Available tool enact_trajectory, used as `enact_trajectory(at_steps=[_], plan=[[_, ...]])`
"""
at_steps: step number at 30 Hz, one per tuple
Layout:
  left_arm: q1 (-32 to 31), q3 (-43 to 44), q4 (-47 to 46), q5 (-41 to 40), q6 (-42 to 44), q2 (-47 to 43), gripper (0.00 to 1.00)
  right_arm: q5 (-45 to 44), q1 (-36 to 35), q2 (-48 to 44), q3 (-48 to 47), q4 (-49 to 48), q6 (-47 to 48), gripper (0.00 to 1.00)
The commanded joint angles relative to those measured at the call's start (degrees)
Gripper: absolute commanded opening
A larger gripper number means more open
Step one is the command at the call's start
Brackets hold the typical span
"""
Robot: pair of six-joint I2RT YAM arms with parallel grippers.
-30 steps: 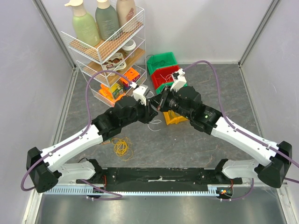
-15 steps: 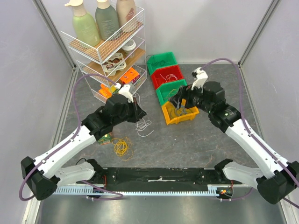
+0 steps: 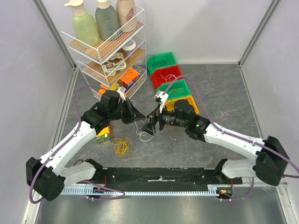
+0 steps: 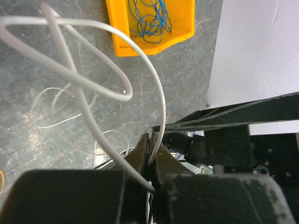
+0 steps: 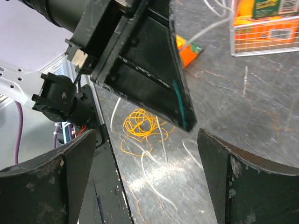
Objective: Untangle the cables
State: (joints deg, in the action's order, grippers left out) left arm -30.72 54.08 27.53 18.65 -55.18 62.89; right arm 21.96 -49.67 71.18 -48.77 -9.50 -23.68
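Observation:
A white cable (image 4: 84, 100) loops up from the grey floor into my left gripper (image 4: 152, 140), which is shut on it. From above, the left gripper (image 3: 139, 115) sits over the rest of the white cable (image 3: 143, 134) at mid-table. My right gripper (image 3: 150, 128) is just to its right, high over the same strands, jaws wide open and holding nothing. In the right wrist view, the right gripper (image 5: 149, 172) frames white strands (image 5: 161, 161) and a yellow cable bundle (image 5: 140, 128), with the left gripper's black fingers (image 5: 154, 74) close above. The yellow bundle (image 3: 122, 147) lies front left.
Stacked bins stand behind the right arm: green (image 3: 162, 61), red (image 3: 167, 74), green (image 3: 176, 87), and a yellow bin (image 4: 148, 28) holding blue wire. A wire rack (image 3: 110, 51) with bottles and boxes fills the back left. A small orange-green box (image 3: 103, 136) lies by the left arm.
My right arm swung from the yellow bin leftwards and down towards the white cable, jaws opening wide. The left arm drew back slightly, still shut on the white cable.

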Motion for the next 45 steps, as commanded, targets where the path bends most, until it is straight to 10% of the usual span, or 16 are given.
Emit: enact_trajectory(at_steps=[1, 7, 14, 20, 28, 33, 40, 45], plan=[[0.3, -1.9, -2.9, 3.4, -6.4, -1.5, 0.02, -1.0, -2.9, 4.8, -0.9, -11.7, -3.0, 0.96], [0.5, -2.9, -3.5, 1.2, -9.7, -2.0, 0.02, -7.2, -7.4, 7.5, -1.8, -11.7, -6.3, 0.89], [0.5, -1.7, -1.0, -2.6, -12.0, -1.5, 0.02, -24.1, -13.1, 10.7, -9.4, 1.1, -8.9, 0.38], [0.5, -0.7, 0.8, -5.2, -12.1, -2.1, 0.02, -24.1, -14.3, 9.9, -8.4, -0.1, -9.9, 0.44], [0.4, -1.1, 0.5, -5.7, -10.6, -3.0, 0.02, -19.7, -14.3, 8.4, -3.0, -9.9, -8.8, 0.00], [1.1, -1.8, 1.7, -7.2, -7.3, -3.3, 0.04, -19.5, -14.1, 7.0, -0.4, -12.3, -10.1, 0.00], [2.0, -1.4, 3.5, -8.9, -2.9, -5.3, 0.70, -19.1, -11.4, 5.6, 1.0, -11.4, -11.6, 0.00], [2.0, -0.7, 7.4, -20.0, 3.0, -12.7, 0.94, -18.6, -4.8, 4.5, -0.2, -6.4, -11.5, 0.00]])
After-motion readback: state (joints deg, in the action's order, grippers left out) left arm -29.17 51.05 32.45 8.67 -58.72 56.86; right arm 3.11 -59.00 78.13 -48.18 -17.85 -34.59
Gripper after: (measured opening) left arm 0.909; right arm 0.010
